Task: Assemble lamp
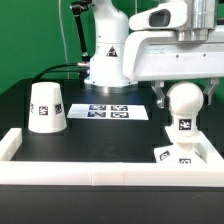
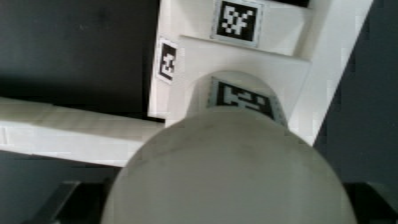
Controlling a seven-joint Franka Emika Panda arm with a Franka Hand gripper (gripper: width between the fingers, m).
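Observation:
My gripper (image 1: 183, 92) is shut on the white ball-shaped bulb (image 1: 183, 103) and holds it upright, tagged neck down, at the exterior view's right. Right under it lies the flat square base (image 1: 182, 155), in the corner of the border rail. I cannot tell whether the neck touches the base. The cup-like shade (image 1: 46, 107) stands wide end down at the exterior view's left, far from the gripper. In the wrist view the bulb (image 2: 222, 165) fills the space between the dark fingers (image 2: 68, 202) of my gripper (image 2: 217, 205), with the tagged base (image 2: 249, 35) beyond it.
The marker board (image 1: 108, 111) lies flat at the middle back, before the robot's pedestal (image 1: 108, 60). The long white border rail (image 1: 100, 172) runs along the front and up both sides; it also shows in the wrist view (image 2: 63, 125).

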